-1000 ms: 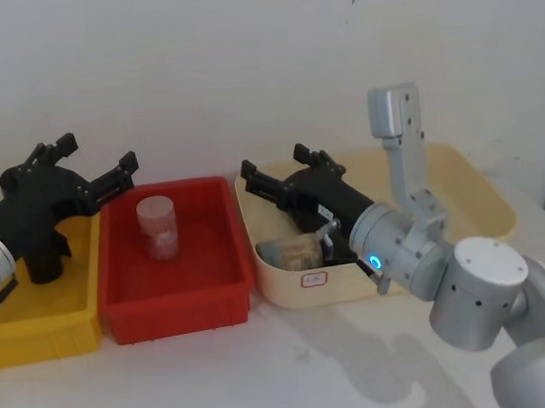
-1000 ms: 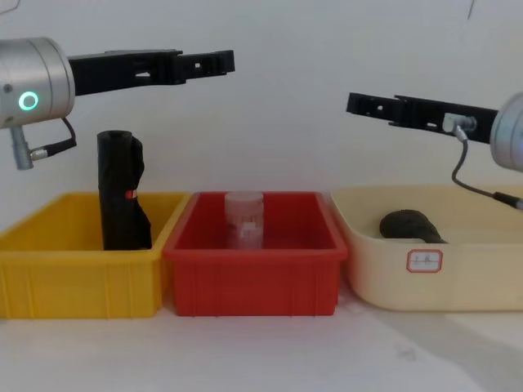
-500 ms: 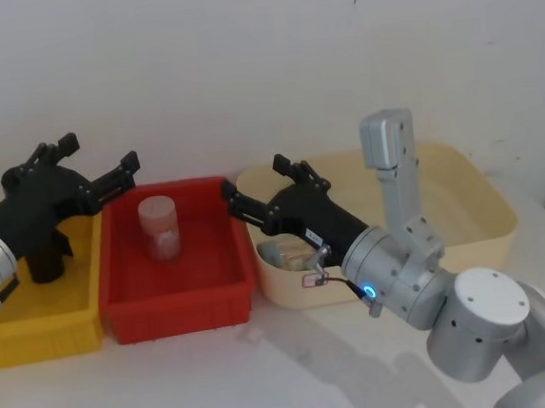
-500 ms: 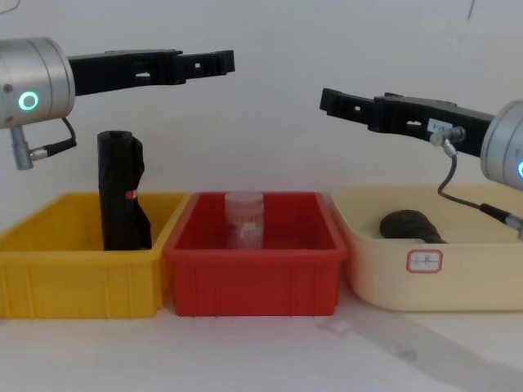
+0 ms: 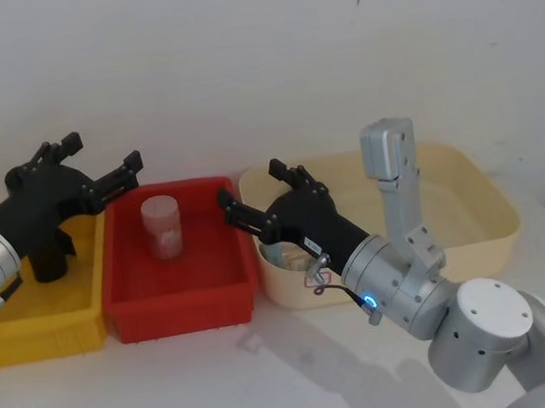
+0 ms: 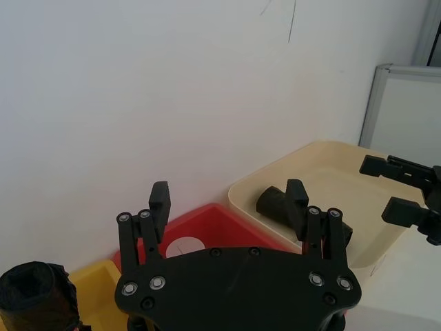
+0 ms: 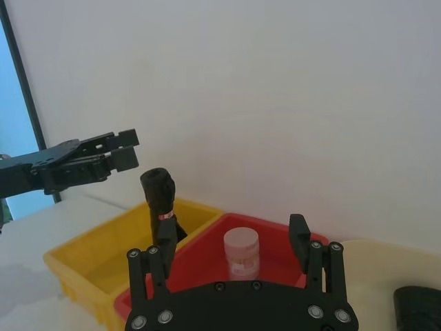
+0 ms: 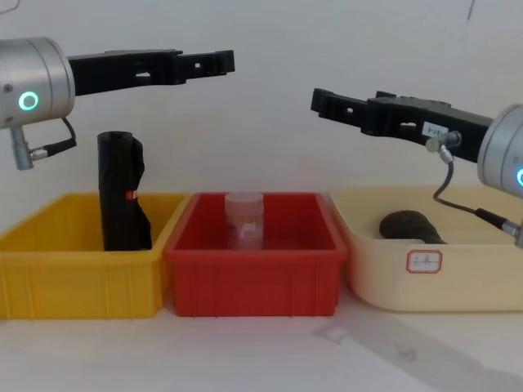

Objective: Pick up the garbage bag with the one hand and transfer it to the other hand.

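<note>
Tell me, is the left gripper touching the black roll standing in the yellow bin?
Apart. The chest view shows the left gripper held well above the yellow bin, with white wall showing between it and the black roll.

Left gripper (image 8: 221,61) high over yellow bin (image 8: 78,273), right gripper (image 8: 323,102) over red/cream bin gap. Black roll with red mark (image 8: 122,192) upright in yellow bin; dark garbage bag (image 8: 409,226) lying in cream bin (image 8: 433,273).

Jar (image 8: 244,218) in middle bin (image 8: 253,282); rolls apparently in both outer bins.
</note>
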